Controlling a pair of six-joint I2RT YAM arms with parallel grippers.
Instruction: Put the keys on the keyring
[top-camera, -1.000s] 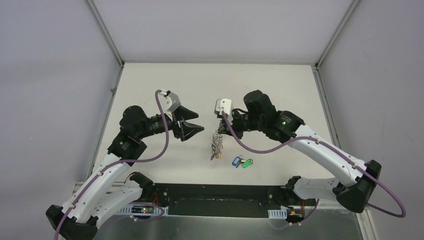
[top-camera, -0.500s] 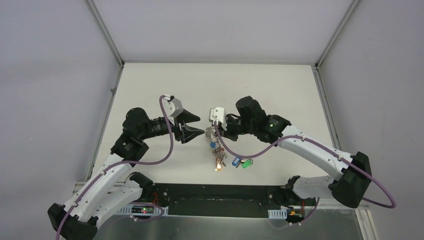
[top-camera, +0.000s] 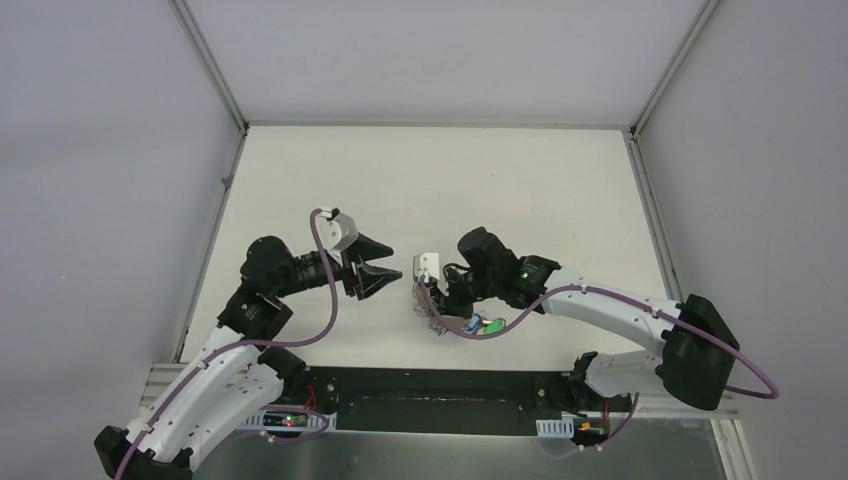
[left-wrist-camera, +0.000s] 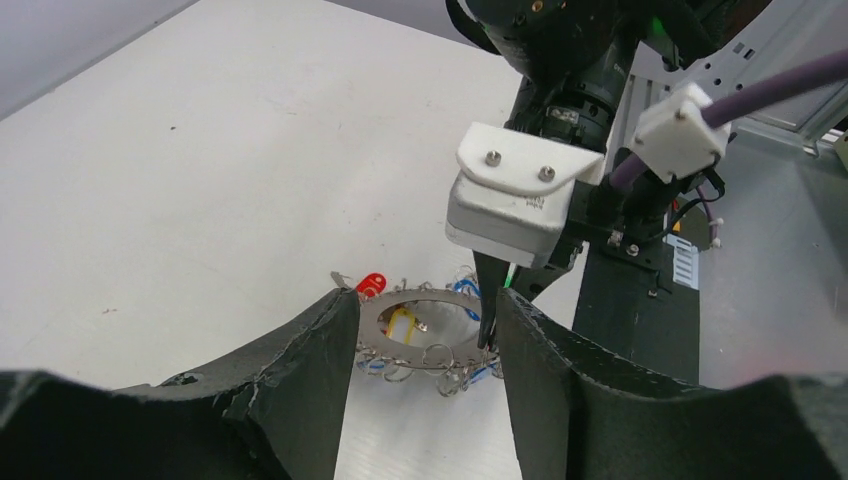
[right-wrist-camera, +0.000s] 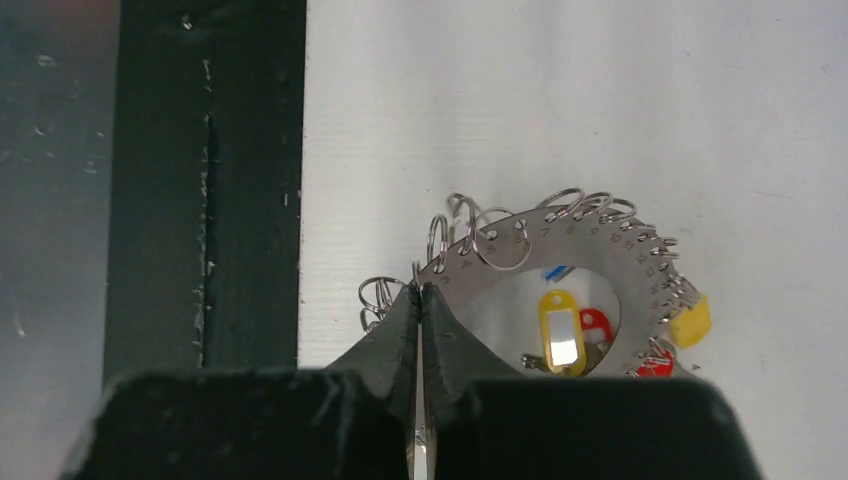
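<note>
Seen from above, two robot arms are reaching toward each other over a white table. The right gripper is pinching the keyring, with its jaws closed tight on the rim of the flat silvery ring. The right wrist view is showing this grip closely. The fingertips are meeting on the ring's near edge, beside a cluster of small wire loops. Yellow and red tags are showing through and around the ring's opening. The ring is lying nearly flat, low over the table near its front edge. Whether it is touching the surface cannot be told.

The left gripper is hovering just left of the ring, its jaws standing apart and holding nothing. The keys, one with a blue tag and one with a green tag, are lying loose on the table just right of the ring. The right arm's cable is partly hiding them.

Judging from this, the step in hand is lowering the held ring toward the table. Doing it well likely means the right gripper holding the rim firm and level. The left gripper would be going around the ring toward the loose keys without knocking it. It would then be gripping a key by its tag, leaving the key's hole free.
</note>
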